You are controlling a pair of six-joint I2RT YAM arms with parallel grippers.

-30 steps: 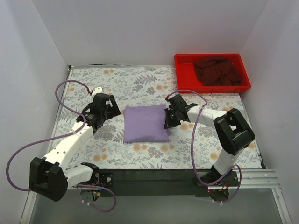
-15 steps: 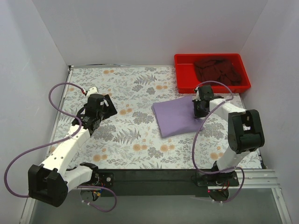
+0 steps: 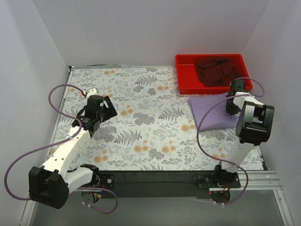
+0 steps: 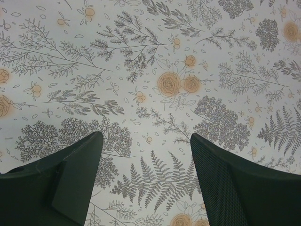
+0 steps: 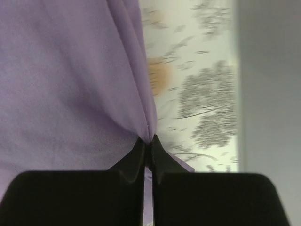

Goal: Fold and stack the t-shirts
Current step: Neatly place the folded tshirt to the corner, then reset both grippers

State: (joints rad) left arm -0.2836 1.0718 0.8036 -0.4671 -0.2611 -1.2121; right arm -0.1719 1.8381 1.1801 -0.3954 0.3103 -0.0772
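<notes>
A red plastic tray (image 3: 184,75) sits at the upper right of the frame, close to the white back wall (image 3: 150,28). The worktop (image 3: 141,136) is covered with a pale print of grey ferns and orange flowers.

Top view: set high, above and behind both arms (image 3: 70,143), looking down and forward. Far enough back to take in the whole flowery table (image 3: 141,136), the red tray (image 3: 180,80) and the white walls (image 3: 150,33). Left wrist view: some way above the table, facing down at the flower print, left gripper (image 4: 145,141) at the bottom edge. Right wrist view: very near, facing down past the right gripper (image 5: 149,141) at the pale purple shirt (image 5: 70,84) and a strip of wall. Shared with the top view: table print, shirt, wall.
</notes>
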